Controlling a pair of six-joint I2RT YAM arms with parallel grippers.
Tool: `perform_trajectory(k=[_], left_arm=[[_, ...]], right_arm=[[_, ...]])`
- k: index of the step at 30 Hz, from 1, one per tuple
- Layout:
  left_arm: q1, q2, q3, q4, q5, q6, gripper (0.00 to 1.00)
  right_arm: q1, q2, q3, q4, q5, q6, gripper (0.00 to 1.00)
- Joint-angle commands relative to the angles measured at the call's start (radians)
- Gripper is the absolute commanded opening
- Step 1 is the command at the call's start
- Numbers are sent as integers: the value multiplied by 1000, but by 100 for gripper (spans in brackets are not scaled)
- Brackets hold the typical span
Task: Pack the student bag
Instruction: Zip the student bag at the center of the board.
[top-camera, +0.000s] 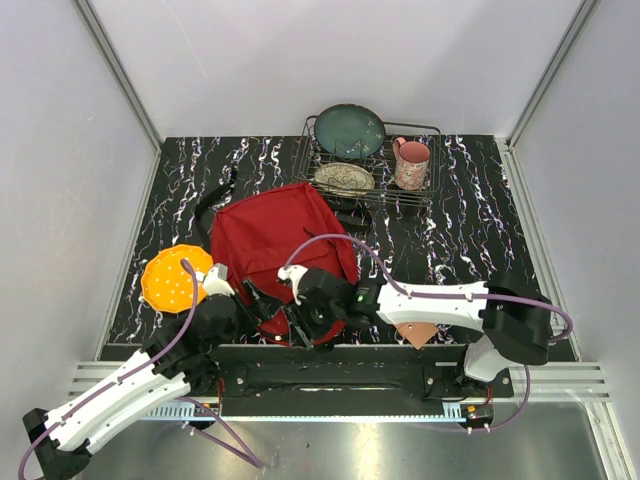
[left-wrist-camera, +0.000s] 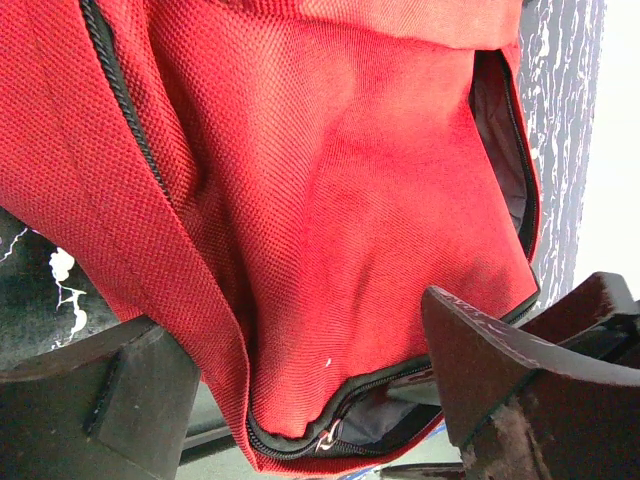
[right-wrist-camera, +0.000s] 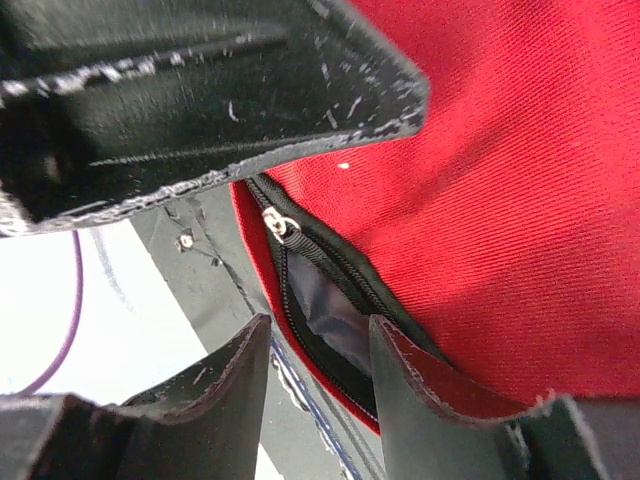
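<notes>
1. Beneath both sets of jaws: flat black bench with white marbled veins (top-camera: 470, 240).
2. Flat on that bench: large soft red fabric backpack with black zip trim (top-camera: 280, 245) (left-wrist-camera: 330, 200) (right-wrist-camera: 520, 180). Near edge right at both jaws, the rest stretching away beyond them. Zip along that near edge parted, grey lining on show.
3. Left jaws: spread wide, one finger on either side of the backpack's near corner, red cloth filling the gap, no grip on it.
4. Right jaws: parted by a narrow gap, close beside the left jaws, the rim and lining of the zip opening lying in that gap. Cannot tell whether pressed on it or merely around it.
5. Well beyond both jaws, past the backpack: dark wire dish rack (top-camera: 400, 197).
6. At the back of that rack: round teal plate (top-camera: 349, 131), tilted up.
7. Near the left jaws, to their outer left: round orange plate with white dots.
8. At the front of the rack: pale patterned plate (top-camera: 343, 178).
9. Beside it in the rack: pink patterned mug (top-camera: 411, 164).
10. Just ahead of the right jaws, between the left ones: small metal zip pull (left-wrist-camera: 325, 437) (right-wrist-camera: 279, 224).
</notes>
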Motion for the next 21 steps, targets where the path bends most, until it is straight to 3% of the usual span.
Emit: perform_trajectory(k=[1,12,16,21], left_arm=[[5,-9,42,64,-10,-4,88],[3,-12,51,64,-8,-4,87],[5,-22,51,53,-11,-4,86],[3,-39,49,41,-13,-5,86]], right_arm=[[34,31,15,36,-10,-12,50],[41,30,-10,114,-11,40,50],[40,2,-22,99,76,108,50],[26,-30,-56,131,134,190,60]])
